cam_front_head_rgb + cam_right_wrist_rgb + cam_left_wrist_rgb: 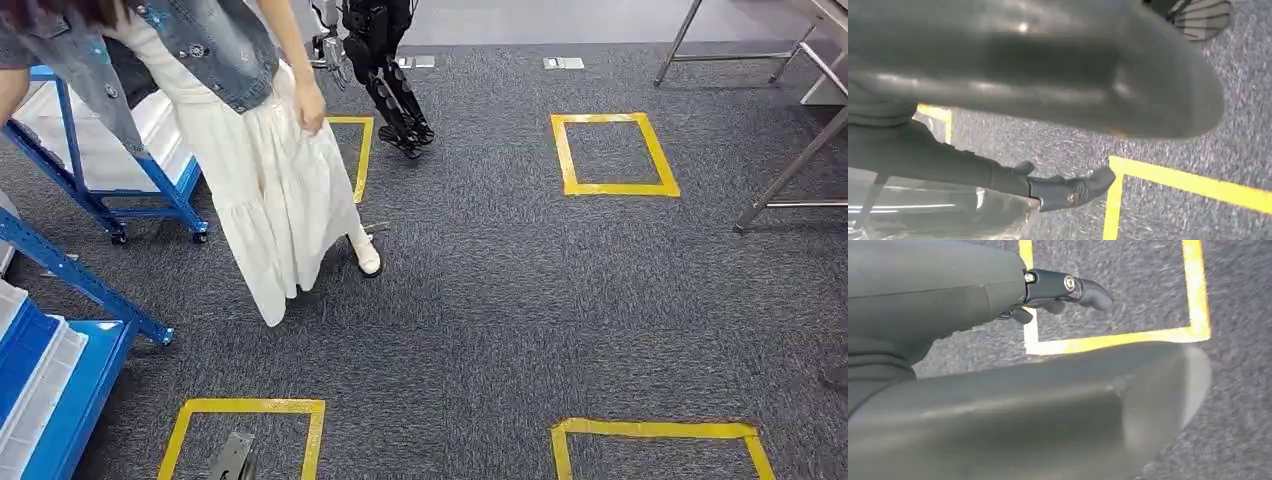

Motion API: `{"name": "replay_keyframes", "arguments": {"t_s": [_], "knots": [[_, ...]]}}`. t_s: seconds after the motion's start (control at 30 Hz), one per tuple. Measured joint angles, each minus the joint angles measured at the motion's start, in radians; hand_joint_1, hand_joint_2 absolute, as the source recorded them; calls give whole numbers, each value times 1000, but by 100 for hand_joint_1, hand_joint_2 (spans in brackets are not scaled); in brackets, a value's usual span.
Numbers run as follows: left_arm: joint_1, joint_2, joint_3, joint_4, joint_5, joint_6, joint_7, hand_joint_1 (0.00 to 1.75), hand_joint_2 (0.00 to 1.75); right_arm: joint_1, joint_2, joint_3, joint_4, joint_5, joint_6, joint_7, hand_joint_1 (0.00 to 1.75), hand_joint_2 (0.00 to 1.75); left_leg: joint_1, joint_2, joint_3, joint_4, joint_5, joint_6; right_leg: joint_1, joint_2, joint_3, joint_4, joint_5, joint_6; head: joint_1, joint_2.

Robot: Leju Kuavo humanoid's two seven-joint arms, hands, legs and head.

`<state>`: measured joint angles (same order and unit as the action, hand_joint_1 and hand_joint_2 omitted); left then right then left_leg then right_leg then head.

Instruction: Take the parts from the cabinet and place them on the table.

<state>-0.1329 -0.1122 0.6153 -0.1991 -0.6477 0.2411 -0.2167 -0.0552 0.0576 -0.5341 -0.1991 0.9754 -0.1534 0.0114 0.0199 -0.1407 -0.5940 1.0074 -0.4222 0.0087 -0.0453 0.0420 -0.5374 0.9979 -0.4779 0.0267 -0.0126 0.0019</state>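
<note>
Grey carpet (500, 300) covers the floor, marked with four yellow tape squares (613, 153). A blue wheeled rack (120, 190) stands at upper left, metal table legs (790, 170) at upper right.

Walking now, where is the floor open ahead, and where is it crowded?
Open: the carpet between the far right yellow square and the near right one. Crowded: the left, where a person stands beside the blue racks. Another robot's legs stand further back; metal table legs border the right.
</note>
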Motion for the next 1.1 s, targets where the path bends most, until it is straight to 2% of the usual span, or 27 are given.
{"name": "replay_keyframes", "arguments": {"t_s": [0.03, 0.07, 0.13, 0.17, 0.2, 0.23, 0.3, 0.33, 0.37, 0.43, 0.5, 0.53, 0.57, 0.6, 0.67, 0.7, 0.73, 0.77, 0.83, 0.87, 0.9, 0.93, 0.97, 1.0, 1.03, 1.07, 1.1], "knots": [[2, -2, 0, 0, 0, 0, 0, 0, 0, -1, -1, 0, 0, 1, 1, -1, 0, 0, -4, 65, -8, 25, -14, -3, 6, -9, 4, -1, 0, -7, 0, 0], [-1, -2, 0, 0, 0, 0, 0, 0, 0, 0, -1, 0, 0, 2, 4, -3, 0, 0, -5, 112, -34, 84, -49, -7, 12, -21, 7, -1, -2, -16, -8, 0], [-6, -2, 0, 0, 0, 0, -1, 0, 0, 4, -2, 0, 0, 7, 8, -4, 0, 0, -3, 138, -119, 254, -127, -8, 26, -50, 10, -1, -8, -26, -8, 0], [-5, -3, 0, 0, 0, 0, -1, 0, 0, 5, -5, 0, 0, 8, 10, -4, 0, 0, -3, 138, -156, 324, -149, -6, 31, -65, 11, -1, -11, -30, -8, 0], [-4, -3, 0, 0, 0, 0, 0, 0, 0, 4, -6, 0, 0, 10, 12, -5, 0, 0, -4, 138, -168, 341, -141, -4, 37, -78, 12, -1, -14, -33, -8, 0], [-3, -3, 1, 1, 0, 0, 0, 0, 0, 4, -7, 0, 0, 13, 13, -6, 0, 0, -5, 138, -153, 307, -114, 4, 41, -90, 15, -1, -16, -37, -8, 0], [-2, -3, 2, 0, 0, 0, 7, 0, 0, 1, -7, 0, 0, 17, 14, -10, 0, 0, -16, 152, -74, 153, -37, 26, 47, -110, 23, -1, -23, -41, -8, 0], [-2, -3, 4, 0, 0, 0, 10, 0, 0, -1, -7, 0, 0, 18, 14, -12, 0, 0, -34, 196, -13, 41, -4, 46, 49, -123, 29, -2, -27, -42, -8, 0], [-3, -2, 6, 0, 0, -1, 23, 0, 0, 0, -5, 0, 0, 20, 14, -14, 0, 0, -39, 222, -10, 39, -19, 51, 52, -132, 31, -5, -29, -39, -3, 0], [-4, -2, 10, 1, 0, -4, 85, 0, 0, -2, -6, 0, 0, 31, 14, -18, 0, 0, -47, 209, -10, 26, -14, 57, 49, -147, 31, -6, -31, -32, -8, 0], [9, 0, 16, 2, -2, -27, 202, 0, 0, -7, -8, 0, 0, 40, 22, -22, 0, 0, -50, 184, -6, 9, -8, 67, 53, -172, 43, -22, -32, -27, -8, 0], [15, 0, 19, 2, -2, -40, 236, 0, 0, -7, -8, 0, -1, 42, 24, -25, 0, 0, -30, 171, 16, -22, 7, 73, 57, -161, 42, -21, -38, -23, -7, 0], [22, 0, 21, 3, -2, -46, 249, 0, 0, -7, -14, 0, -1, 42, 26, -27, 0, 0, -33, 163, 25, -35, 13, 66, 53, -107, 34, 4, -46, -20, -5, 0], [22, 0, 24, 3, -3, -54, 264, 0, 0, -6, -14, 0, -1, 42, 28, -30, 0, 0, -29, 149, 25, -39, 17, 71, 49, -65, -3, 76, -78, -25, -5, 0], [22, -1, 25, 3, -12, -64, 284, 0, 0, -1, -18, 0, -1, 42, 28, -31, 0, 0, -28, 116, 23, -39, 16, 70, 38, -45, -92, 243, -140, -27, -2, 0], [25, -2, 25, 4, -13, -65, 289, 0, 0, 0, -19, 0, -1, 42, 28, -31, 0, 0, -28, 102, 23, -38, 15, 68, 34, -45, -121, 289, -148, -20, -3, 0], [28, -2, 25, 4, -13, -66, 294, 0, 0, 2, -21, 0, -1, 41, 28, -31, 0, 0, -26, 85, 25, -38, 14, 65, 28, -45, -128, 286, -133, -7, -1, 0], [31, -1, 25, 5, -15, -68, 297, 0, 0, 2, -22, 0, -1, 41, 28, -31, 0, 0, -23, 71, 26, -36, 12, 61, 22, -44, -112, 239, -103, 8, -3, 0], [32, -1, 25, 6, -21, -74, 307, 0, 0, 0, -24, 0, -1, 42, 28, -31, 0, 0, -13, 39, 26, -21, 4, 42, 4, -24, -27, 40, -10, 45, -2, 0], [34, -1, 25, 6, -21, -74, 309, 0, 0, 0, -24, 0, -1, 42, 28, -31, 0, 0, -10, 30, 23, -12, -3, 31, -2, 6, -9, 3, -3, 44, -1, 0], [35, 2, 25, 6, -23, -74, 313, 0, 0, 1, -21, 0, 0, 42, 29, -31, 0, 0, -17, 20, 14, 1, -10, 21, 5, 16, -8, -7, -1, 33, 9, 0], [37, 3, 25, 6, -25, -74, 318, 0, 0, -2, -21, 0, 0, 44, 29, -32, 0, 0, -15, 14, 10, 2, -10, 17, 8, 10, -4, 4, -2, 14, 5, 0], [41, 2, 25, 6, -30, -73, 327, 0, 0, -6, -21, 0, 0, 45, 29, -33, 0, 0, -13, 6, 9, 0, -8, 15, 17, 0, -5, 7, -5, 7, 3, 0], [47, 2, 25, 6, -32, -72, 333, 0, 0, -6, -22, 0, 0, 48, 30, -34, 0, 0, -9, -3, 7, 2, -8, 12, 15, -8, -4, 5, -4, 0, 2, 0], [51, 3, 25, 6, -32, -72, 335, 0, 0, -6, -20, 0, 0, 48, 30, -36, 0, 0, -4, 4, 5, 12, -14, 7, 5, -18, -2, 3, -3, -5, 2, 0], [54, 2, 25, 7, -32, -72, 339, 0, 0, -6, -21, 0, 0, 50, 30, -38, 0, 0, -10, 69, -5, 40, -31, 4, 10, -24, 1, 2, -3, -12, -1, 0], [54, 2, 25, 7, -32, -72, 340, 0, 0, -4, -20, 0, 0, 51, 31, -39, 0, 0, -9, 109, -30, 95, -63, 0, 14, -34, 3, 2, -6, -17, -10, 0]]}}
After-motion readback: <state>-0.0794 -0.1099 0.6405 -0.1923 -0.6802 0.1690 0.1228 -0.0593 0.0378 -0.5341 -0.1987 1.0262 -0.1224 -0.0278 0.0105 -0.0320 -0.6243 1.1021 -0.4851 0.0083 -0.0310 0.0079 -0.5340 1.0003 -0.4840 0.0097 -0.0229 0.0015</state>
